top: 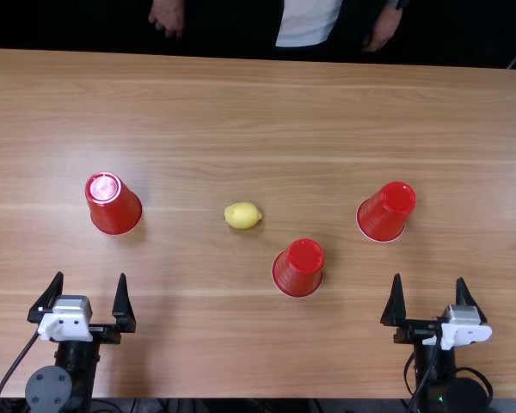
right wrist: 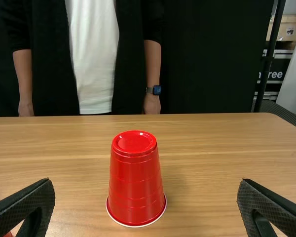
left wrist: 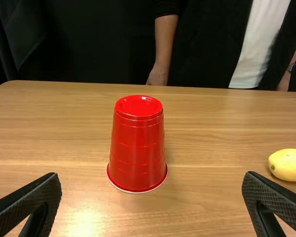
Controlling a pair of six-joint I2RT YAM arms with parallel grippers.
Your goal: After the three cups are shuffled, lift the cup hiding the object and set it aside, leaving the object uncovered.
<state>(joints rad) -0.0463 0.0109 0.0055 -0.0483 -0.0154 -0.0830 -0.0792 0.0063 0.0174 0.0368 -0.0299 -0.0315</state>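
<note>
Both pairs of jaws are standing spread wide, with nothing between them. The left gripper (top: 89, 280) is hanging low over the near edge of the table (top: 241, 112) on its left side. The right gripper (top: 428, 280) is doing the same on the right side, and the two are well apart.

Three red cups are sitting upside down on the wood. The left cup (top: 112, 204) is standing straight out ahead of the left gripper. The left wrist view is showing that left cup (left wrist: 137, 145) upright on its rim, framed between the two spread fingers but well clear of them. The right cup (top: 385, 212) is standing ahead of the right gripper, slightly toward the middle. The right wrist view is showing that right cup (right wrist: 135, 180) upright as well, with the fingers well apart from it. The middle cup (top: 298, 268) is sitting nearer the near edge than the other two and closer to the right cup than to the left one.

The yellow lemon (top: 242, 215) is lying uncovered on the bare wood between the left cup and the middle cup, near the middle cup and touching neither. In the left wrist view the lemon (left wrist: 288, 164) is resting apart from the left cup.
</note>
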